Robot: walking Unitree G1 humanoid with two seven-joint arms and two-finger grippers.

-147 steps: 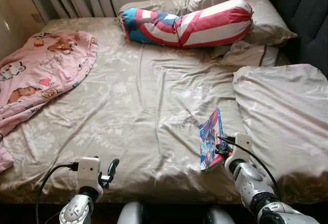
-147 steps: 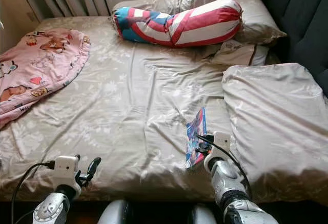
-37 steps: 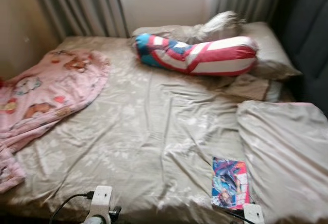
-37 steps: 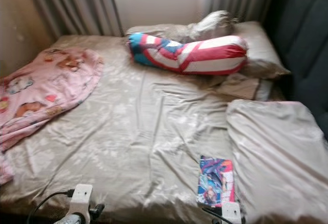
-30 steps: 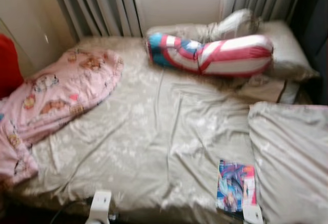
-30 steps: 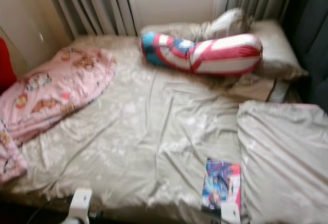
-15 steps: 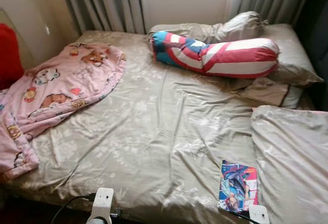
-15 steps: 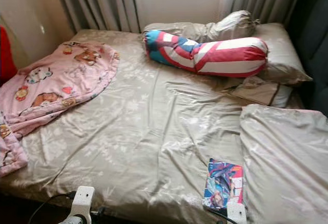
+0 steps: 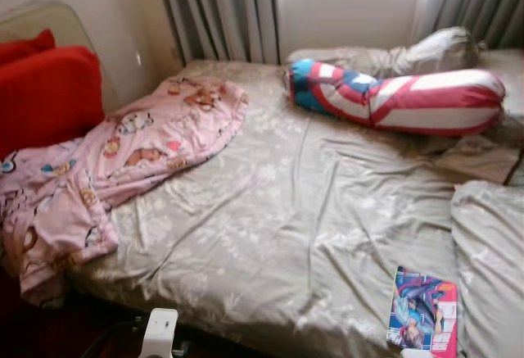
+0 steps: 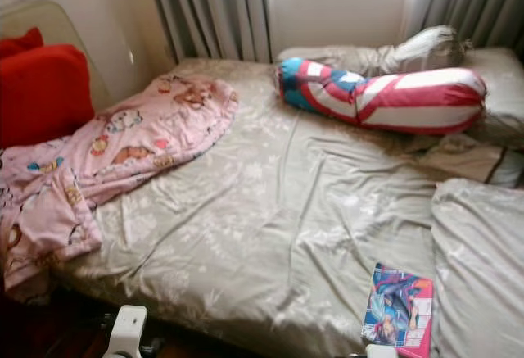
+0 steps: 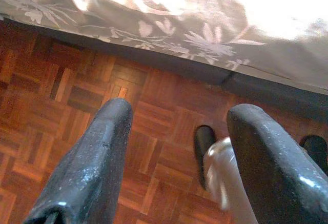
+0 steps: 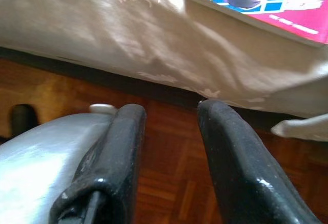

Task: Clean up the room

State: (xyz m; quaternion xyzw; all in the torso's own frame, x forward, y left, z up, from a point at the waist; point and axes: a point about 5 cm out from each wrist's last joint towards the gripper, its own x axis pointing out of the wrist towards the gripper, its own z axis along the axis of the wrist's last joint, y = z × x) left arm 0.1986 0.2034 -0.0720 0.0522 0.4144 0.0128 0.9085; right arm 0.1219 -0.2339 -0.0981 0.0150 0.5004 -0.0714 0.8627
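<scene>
A wide bed with a rumpled beige sheet takes up the room, curtains along its far side. A thin, colourful book lies flat at the near right edge, beside a beige pillow. It looks light and fairly stiff, best pinched by its near edge. The pink blanket on the left is soft and bulky. The left gripper and right gripper hang low over the wooden floor, fingers apart, empty.
</scene>
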